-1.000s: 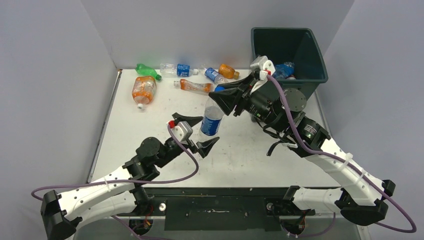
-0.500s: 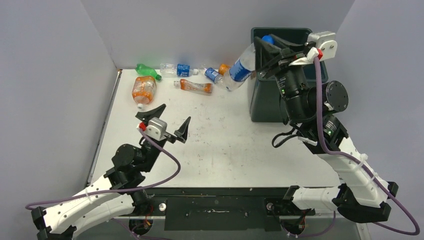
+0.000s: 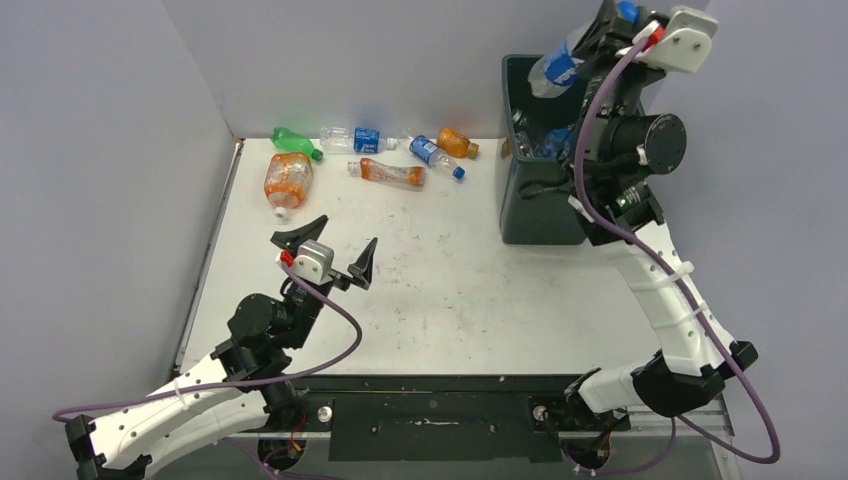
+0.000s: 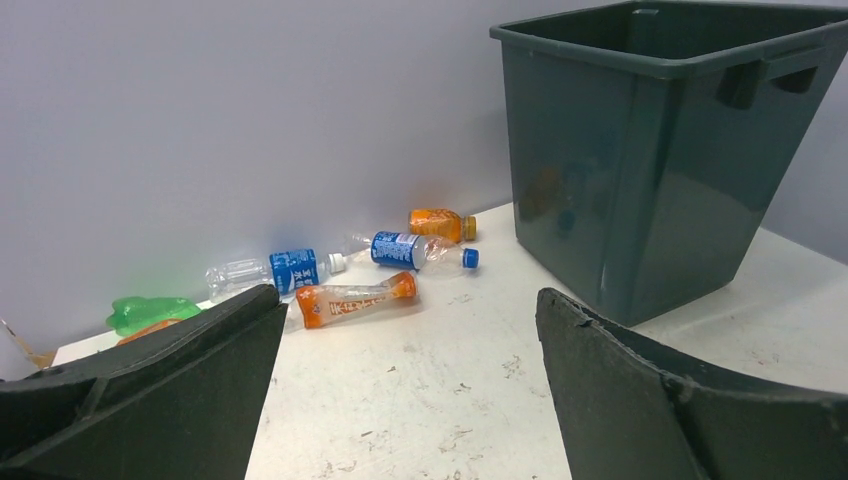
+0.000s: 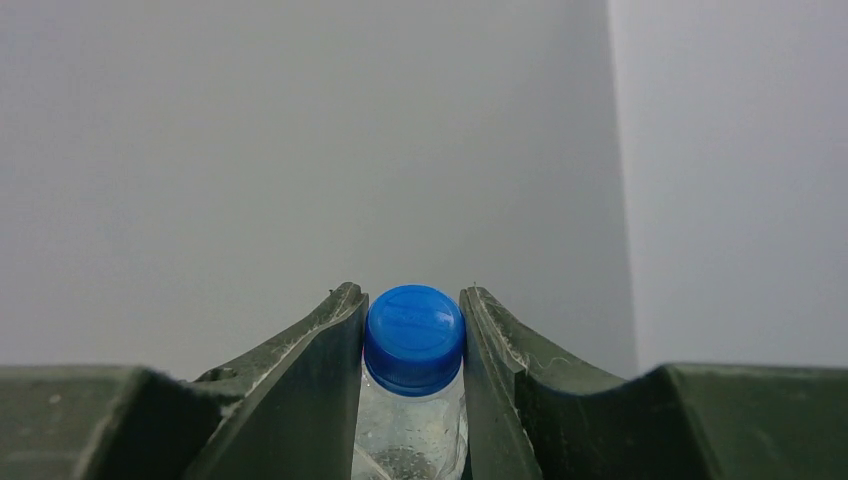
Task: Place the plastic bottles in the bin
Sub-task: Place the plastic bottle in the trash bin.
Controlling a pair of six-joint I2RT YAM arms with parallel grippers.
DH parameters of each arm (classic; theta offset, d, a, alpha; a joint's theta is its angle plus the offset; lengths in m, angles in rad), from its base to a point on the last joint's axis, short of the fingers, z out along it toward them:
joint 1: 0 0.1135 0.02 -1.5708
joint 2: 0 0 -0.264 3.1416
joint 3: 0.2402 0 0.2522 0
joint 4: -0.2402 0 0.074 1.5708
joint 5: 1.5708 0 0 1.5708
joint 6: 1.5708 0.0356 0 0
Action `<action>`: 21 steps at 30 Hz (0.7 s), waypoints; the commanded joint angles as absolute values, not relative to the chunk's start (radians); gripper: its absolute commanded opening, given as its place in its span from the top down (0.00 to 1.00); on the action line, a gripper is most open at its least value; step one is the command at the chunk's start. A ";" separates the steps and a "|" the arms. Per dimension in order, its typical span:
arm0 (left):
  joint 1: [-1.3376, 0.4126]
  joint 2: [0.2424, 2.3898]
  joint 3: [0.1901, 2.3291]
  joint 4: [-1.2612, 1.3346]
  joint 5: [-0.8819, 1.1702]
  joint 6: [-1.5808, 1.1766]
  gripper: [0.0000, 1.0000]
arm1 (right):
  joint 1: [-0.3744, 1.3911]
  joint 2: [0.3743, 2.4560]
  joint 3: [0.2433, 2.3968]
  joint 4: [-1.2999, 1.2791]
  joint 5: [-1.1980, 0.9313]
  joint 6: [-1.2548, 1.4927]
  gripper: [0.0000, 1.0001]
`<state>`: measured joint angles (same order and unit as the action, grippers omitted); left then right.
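My right gripper (image 3: 618,22) is shut on the neck of a clear bottle (image 3: 555,65) with a blue label and blue cap, and holds it tilted above the dark green bin (image 3: 528,212). In the right wrist view the fingers clamp just under the blue cap (image 5: 414,335). Other bottles (image 3: 552,142) lie inside the bin. My left gripper (image 3: 341,240) is open and empty above the table's left middle. Several bottles lie at the far edge: a green one (image 3: 295,141), a clear one with a blue label (image 3: 355,139), a flattened orange-label one (image 3: 390,173), a big orange one (image 3: 288,180).
Two more bottles, blue-labelled (image 3: 432,152) and small orange (image 3: 457,142), lie left of the bin. The left wrist view shows the bin (image 4: 640,170) at right and the bottle row (image 4: 350,300) by the back wall. Grey walls close in the table.
The right gripper has carried the blue-label bottle from the table's middle up and right, over the bin. The left arm has drawn back to the left, still open.
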<state>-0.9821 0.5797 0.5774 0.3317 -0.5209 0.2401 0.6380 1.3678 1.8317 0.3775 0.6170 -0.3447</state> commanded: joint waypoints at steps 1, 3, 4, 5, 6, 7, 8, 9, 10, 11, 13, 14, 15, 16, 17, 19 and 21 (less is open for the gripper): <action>-0.989 0.568 0.576 0.386 -0.547 0.257 0.04 | 0.471 1.407 1.866 0.428 0.643 -0.258 0.95; -0.989 0.566 0.569 0.398 -0.563 0.263 0.04 | 0.389 1.420 1.845 0.408 0.642 -0.149 0.95; -0.991 0.563 0.564 0.404 -0.571 0.266 0.04 | 0.345 1.424 1.831 0.393 0.638 -0.080 0.95; -0.992 0.562 0.559 0.412 -0.574 0.271 0.04 | 0.303 1.427 1.812 0.387 0.623 -0.020 0.95; -0.993 0.560 0.555 0.419 -0.577 0.277 0.04 | 0.269 1.430 1.796 0.381 0.606 0.045 0.95; -0.994 0.561 0.553 0.422 -0.579 0.281 0.04 | 0.243 1.439 1.790 0.371 0.599 0.089 0.95; -0.994 0.562 0.552 0.424 -0.580 0.283 0.04 | 0.224 1.453 1.790 0.356 0.598 0.117 0.95; -0.995 0.564 0.552 0.424 -0.580 0.285 0.04 | 0.210 1.464 1.789 0.345 0.600 0.137 0.95; -0.996 0.564 0.552 0.424 -0.579 0.285 0.04 | 0.199 1.477 1.784 0.343 0.605 0.144 0.95; -0.996 0.564 0.552 0.423 -0.578 0.285 0.04 | 0.189 1.484 1.775 0.338 0.605 0.156 0.95; -0.997 0.562 0.552 0.423 -0.577 0.285 0.04 | 0.164 1.493 1.749 0.330 0.598 0.187 0.95; -0.997 0.563 0.552 0.424 -0.575 0.285 0.04 | 0.155 1.496 1.735 0.327 0.594 0.203 0.95; -0.997 0.561 0.552 0.423 -0.574 0.285 0.04 | 0.143 1.497 1.722 0.322 0.586 0.226 0.95; -0.998 0.563 0.551 0.423 -0.573 0.285 0.04 | 0.132 1.499 1.702 0.321 0.576 0.256 0.95; -0.999 0.563 0.551 0.424 -0.572 0.285 0.04 | 0.119 1.495 1.679 0.319 0.560 0.299 0.95; -0.999 0.568 0.549 0.424 -0.570 0.288 0.04 | 0.100 1.489 1.628 0.328 0.524 0.377 0.95; -1.001 0.575 0.549 0.423 -0.569 0.291 0.04 | 0.097 1.488 1.587 0.364 0.497 0.413 0.95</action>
